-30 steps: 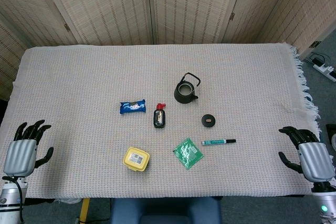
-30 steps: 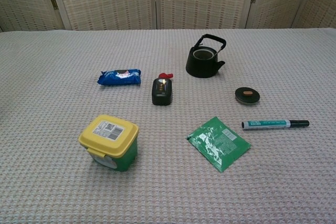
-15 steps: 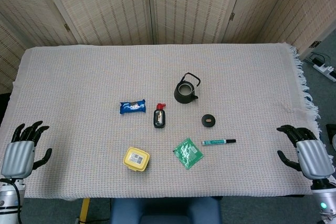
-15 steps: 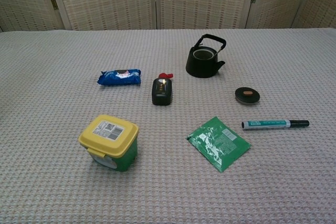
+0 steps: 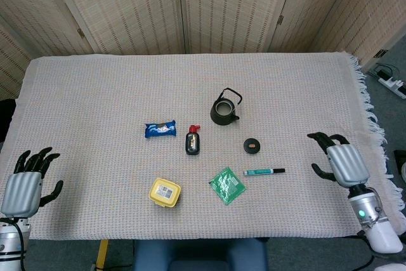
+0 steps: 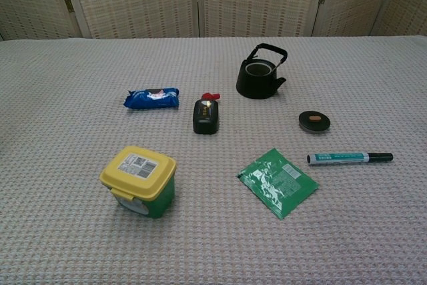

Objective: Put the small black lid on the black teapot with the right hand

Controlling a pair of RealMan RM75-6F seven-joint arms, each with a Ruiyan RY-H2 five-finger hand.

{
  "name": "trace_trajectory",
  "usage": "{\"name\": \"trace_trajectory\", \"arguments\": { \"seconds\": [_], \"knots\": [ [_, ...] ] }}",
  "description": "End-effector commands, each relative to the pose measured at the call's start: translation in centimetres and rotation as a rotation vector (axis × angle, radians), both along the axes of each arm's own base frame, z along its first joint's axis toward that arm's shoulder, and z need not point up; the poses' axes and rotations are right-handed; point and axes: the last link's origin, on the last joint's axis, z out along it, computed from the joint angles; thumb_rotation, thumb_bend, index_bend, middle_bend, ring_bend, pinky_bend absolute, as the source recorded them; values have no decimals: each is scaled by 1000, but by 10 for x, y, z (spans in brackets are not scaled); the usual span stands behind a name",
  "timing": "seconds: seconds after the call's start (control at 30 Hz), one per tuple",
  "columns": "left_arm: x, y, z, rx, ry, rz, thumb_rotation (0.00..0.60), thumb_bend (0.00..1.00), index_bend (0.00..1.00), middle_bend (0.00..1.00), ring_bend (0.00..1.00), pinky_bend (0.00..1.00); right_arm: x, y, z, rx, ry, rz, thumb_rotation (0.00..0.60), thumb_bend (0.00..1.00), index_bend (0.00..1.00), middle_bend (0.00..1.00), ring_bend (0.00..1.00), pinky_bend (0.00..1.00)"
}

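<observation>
Head view: right robot hand (image 5: 339,162) spread, empty, right of small black lid (image 5: 252,146). Approach from above, pinch its centre knob; black teapot (image 5: 224,110) stands open just beyond.

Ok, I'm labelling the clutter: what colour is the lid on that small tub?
Yellow, with a white label; the tub below it is green. Chest view shows it best.

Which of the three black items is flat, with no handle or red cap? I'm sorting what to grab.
The small black lid, a low disc with a brown centre. The black teapot has a handle; the black bottle has a red cap.
</observation>
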Motion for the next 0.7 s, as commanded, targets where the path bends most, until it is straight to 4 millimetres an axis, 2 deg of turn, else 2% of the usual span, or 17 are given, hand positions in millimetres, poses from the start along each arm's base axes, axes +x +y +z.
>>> {"name": "trace_trajectory", "arguments": {
  "seconds": [0.03,0.2,0.43,0.7],
  "knots": [
    [-1,0,1,4,1,3,600,328,201,109,160,70,23,-28,-23,69,19,25,600,326,161,244,774,689],
    [-1,-1,2,10,3,4,600,329,201,109,160,70,39,-52,-53,145,52,25,600,327,156,243,821,745],
    [-2,-1,2,10,5,12,600,329,201,109,160,70,56,-76,-93,229,106,26,600,326,154,243,835,760],
    [-3,-2,4,15,7,18,600,329,201,109,159,69,58,-90,-122,268,144,0,600,326,154,246,839,760]
  ]
}}
